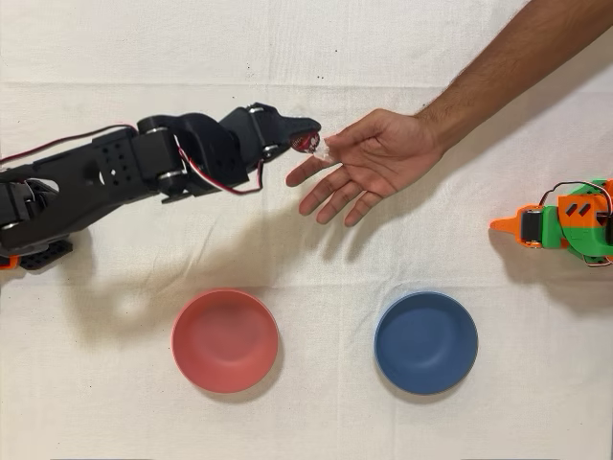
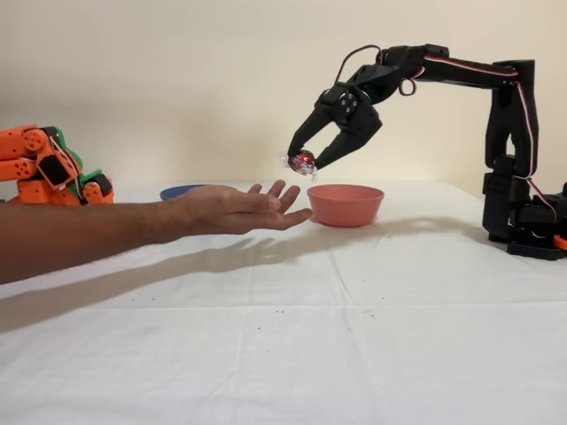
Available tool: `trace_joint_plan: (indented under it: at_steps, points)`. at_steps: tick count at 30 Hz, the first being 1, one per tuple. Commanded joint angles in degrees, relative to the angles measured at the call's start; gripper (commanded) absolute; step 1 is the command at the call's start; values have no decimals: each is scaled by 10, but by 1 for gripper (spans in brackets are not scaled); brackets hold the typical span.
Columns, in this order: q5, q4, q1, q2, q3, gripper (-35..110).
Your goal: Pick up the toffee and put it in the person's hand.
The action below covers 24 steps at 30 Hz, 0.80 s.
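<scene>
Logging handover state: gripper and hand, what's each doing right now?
Gripper: shut on the toffee, above the fingertips.
Person's hand: open, palm up, holding nothing.

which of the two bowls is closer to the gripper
The red bowl. In the overhead view it lies nearly below the gripper holding the toffee; the blue bowl sits farther right.

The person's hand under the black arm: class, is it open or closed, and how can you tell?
Open. The person's hand lies palm up with fingers spread, held above the table, while the end effector holds the toffee just over the fingertips.
</scene>
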Motion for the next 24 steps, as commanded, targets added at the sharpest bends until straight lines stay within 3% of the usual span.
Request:
trace_joint_plan:
  at_steps: [1, 24]
  points:
    - [-18, -27, 7, 56, -18, 10]
    - [-93, -156, 13, -53, -69, 10]
